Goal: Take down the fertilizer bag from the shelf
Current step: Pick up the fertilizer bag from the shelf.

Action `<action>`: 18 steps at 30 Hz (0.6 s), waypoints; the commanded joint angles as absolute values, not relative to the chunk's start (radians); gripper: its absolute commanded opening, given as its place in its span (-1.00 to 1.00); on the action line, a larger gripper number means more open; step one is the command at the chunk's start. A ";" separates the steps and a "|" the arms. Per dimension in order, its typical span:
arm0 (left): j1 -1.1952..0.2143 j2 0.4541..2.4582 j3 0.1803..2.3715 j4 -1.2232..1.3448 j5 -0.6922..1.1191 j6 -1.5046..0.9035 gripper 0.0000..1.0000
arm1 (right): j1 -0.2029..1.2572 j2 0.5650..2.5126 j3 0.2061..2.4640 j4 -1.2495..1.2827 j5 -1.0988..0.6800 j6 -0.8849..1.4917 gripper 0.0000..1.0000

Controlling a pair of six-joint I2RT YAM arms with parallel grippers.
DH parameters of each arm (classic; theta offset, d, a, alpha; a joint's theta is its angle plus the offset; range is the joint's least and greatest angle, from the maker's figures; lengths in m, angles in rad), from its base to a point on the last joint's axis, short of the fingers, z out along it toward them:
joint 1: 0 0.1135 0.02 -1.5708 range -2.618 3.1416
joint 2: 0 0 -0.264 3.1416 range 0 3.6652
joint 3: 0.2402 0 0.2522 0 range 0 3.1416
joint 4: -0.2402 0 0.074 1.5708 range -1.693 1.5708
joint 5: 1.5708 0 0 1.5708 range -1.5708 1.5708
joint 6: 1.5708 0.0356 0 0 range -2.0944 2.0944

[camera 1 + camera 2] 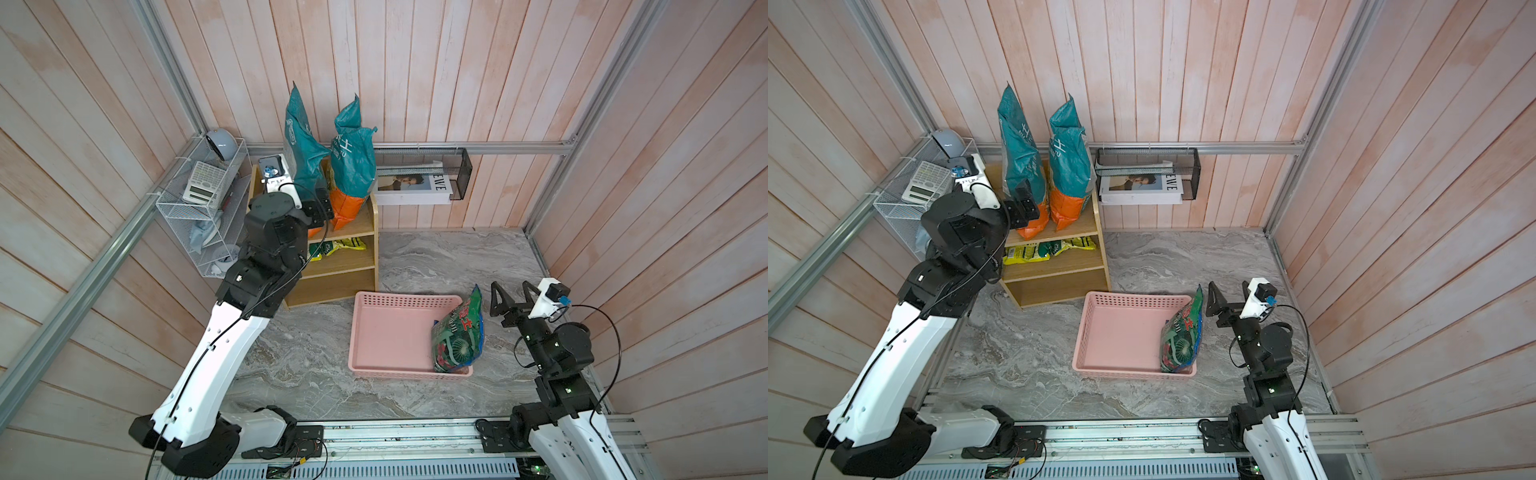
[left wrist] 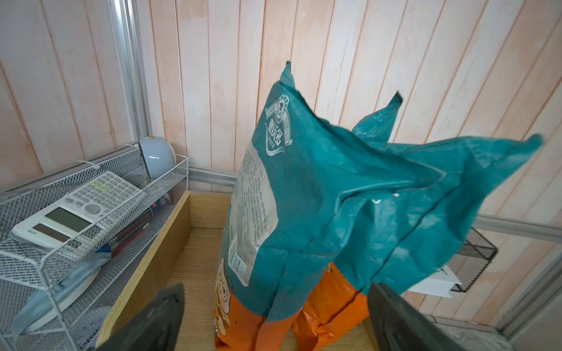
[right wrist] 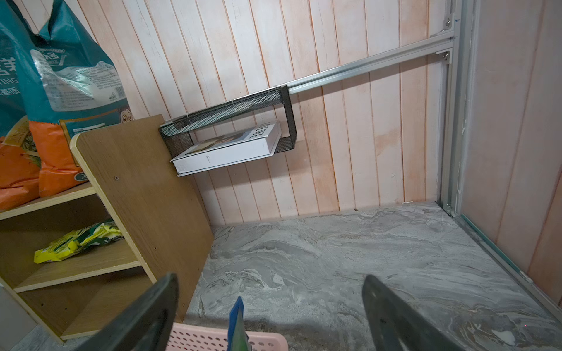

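Pink basket [image 1: 376,300] beside right claw [image 1: 512,293]: 1 green bag [image 1: 459,340]. Shelf [image 1: 332,289] top: 2 teal bags, the fertilizer bag [image 1: 301,149] betw. wide-open left claw [image 1: 1021,210], 2nd teal bag [image 1: 353,162] beside. 1 yellow bag [image 1: 1034,251] below. Right claw open, empty.

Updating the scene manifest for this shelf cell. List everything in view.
shelf: 1, light wood, against back wall
tall bags: 2, teal-orange, shelf top
packet: 1 or 2, yellow-green, middle tier
pink basket: 1, pink, on tabletop
small bag: 1, green, inside pink basket
wire rack: 1, white, beside shelf
calculator: 1, white, in wire rack
mesh basket: 1, black, back wall
book: 1, white, in mesh basket
left pincer: 1, black, open, at a tall bag's base
right pincer: 1, black, open, beside pink basket
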State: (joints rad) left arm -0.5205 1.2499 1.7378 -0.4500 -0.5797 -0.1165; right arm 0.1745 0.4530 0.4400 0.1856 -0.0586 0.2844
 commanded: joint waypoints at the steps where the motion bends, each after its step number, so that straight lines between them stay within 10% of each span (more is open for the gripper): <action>1: -0.552 1.265 1.751 -0.460 -0.555 -0.097 1.00 | 0.176 0.443 0.434 0.198 -0.075 0.286 0.96; 18: -0.552 1.573 2.048 -0.327 -0.877 0.233 1.00 | 0.176 0.453 0.433 0.206 -0.077 0.284 0.96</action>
